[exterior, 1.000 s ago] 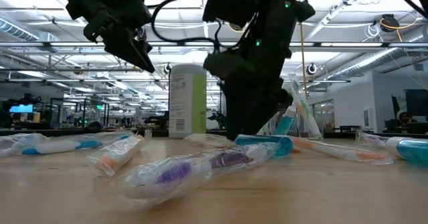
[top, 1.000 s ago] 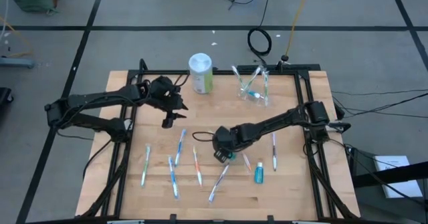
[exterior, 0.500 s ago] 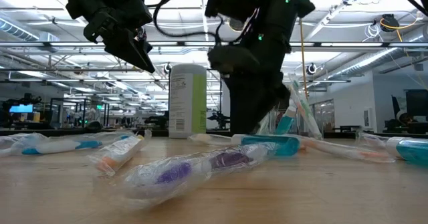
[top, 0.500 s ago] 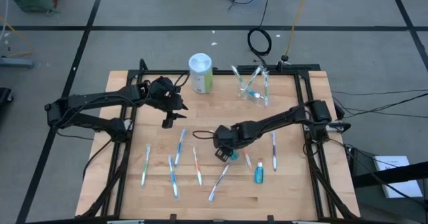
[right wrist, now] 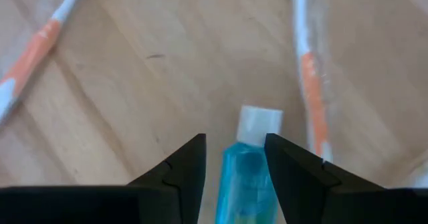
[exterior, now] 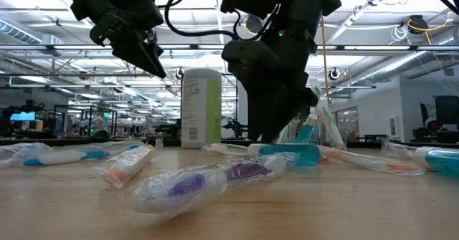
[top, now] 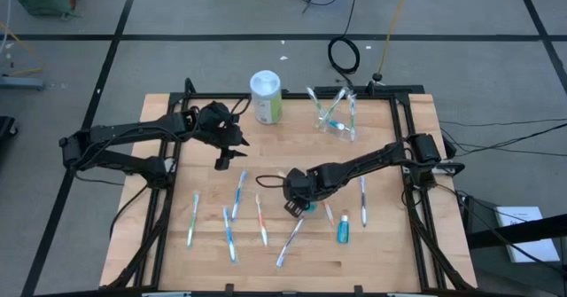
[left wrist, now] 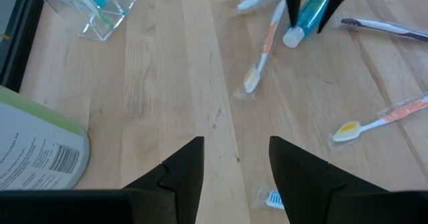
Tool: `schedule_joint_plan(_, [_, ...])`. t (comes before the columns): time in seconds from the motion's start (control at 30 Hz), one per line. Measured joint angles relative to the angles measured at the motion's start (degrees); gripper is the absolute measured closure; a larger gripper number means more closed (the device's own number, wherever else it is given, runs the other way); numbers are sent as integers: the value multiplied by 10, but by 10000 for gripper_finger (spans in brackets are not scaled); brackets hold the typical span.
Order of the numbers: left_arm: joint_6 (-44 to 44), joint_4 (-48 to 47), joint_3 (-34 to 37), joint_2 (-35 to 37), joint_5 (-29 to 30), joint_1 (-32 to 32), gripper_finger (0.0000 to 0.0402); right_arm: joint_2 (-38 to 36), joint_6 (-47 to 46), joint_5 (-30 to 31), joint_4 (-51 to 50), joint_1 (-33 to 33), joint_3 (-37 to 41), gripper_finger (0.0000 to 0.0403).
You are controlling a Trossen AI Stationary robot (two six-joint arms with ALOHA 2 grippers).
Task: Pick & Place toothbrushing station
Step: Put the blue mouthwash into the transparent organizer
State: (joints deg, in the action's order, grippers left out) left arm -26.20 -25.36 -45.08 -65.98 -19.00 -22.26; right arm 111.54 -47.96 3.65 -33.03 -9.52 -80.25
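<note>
A small teal toothpaste tube with a white cap lies on the wooden table near its middle. My right gripper is over the tube and is part open. A second tube lies nearer the front. Several toothbrushes lie flat on the wood. The clear cup stands at the far right with brushes and a tube in it. My left gripper hangs open above the table's far left part and holds nothing. My right gripper does not pinch the toothpaste tube. The fingers slant down from above and stand over the tube. The tube lies about level at the table top.
A white and green canister stands at the table's far edge, left of the cup. An orange toothbrush lies right beside the tube under my right gripper, and another on its other side. Bare wood shows between the two arms.
The toothpaste tube between my right gripper's fingers has shifted a little along the table; the gripper has stayed over it.
</note>
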Motion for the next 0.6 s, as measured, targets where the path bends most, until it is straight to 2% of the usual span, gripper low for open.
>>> schedule_joint_plan(0.4, [4,1,0,0,0,0,227,28,28,37,-2,5,1,258])
schedule_joint_plan(0.6, [4,2,0,0,0,0,227,28,41,34,-1,4,0,287])
